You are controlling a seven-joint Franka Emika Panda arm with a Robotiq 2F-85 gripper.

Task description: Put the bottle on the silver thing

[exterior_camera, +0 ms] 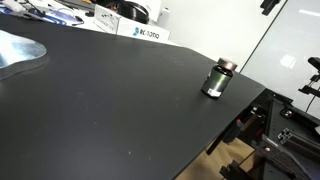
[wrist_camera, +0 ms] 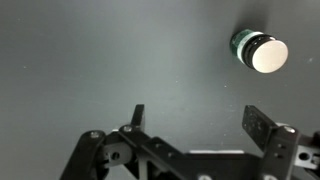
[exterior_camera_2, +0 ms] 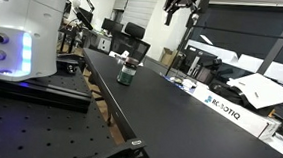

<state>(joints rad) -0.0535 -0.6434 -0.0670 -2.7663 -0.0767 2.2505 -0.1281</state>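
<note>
The bottle (exterior_camera: pixel 218 79) is a small dark jar with a pale-topped cap and a shiny label band. It stands upright near the edge of the black table in both exterior views (exterior_camera_2: pixel 126 71). In the wrist view it shows from above at the upper right (wrist_camera: pixel 259 50). The silver thing (exterior_camera: pixel 18 53) is a flat shiny dish at the table's far left, partly cut off by the frame. My gripper (wrist_camera: pixel 200 118) is open and empty, high above the table, apart from the bottle. It shows at the top of an exterior view (exterior_camera_2: pixel 180 4).
A white Robotiq box (exterior_camera_2: pixel 223 106) and papers lie along the table's far side (exterior_camera: pixel 143 32). The robot's base (exterior_camera_2: pixel 20 30) stands beside the table. A dark frame with equipment (exterior_camera: pixel 285 125) sits past the table edge by the bottle.
</note>
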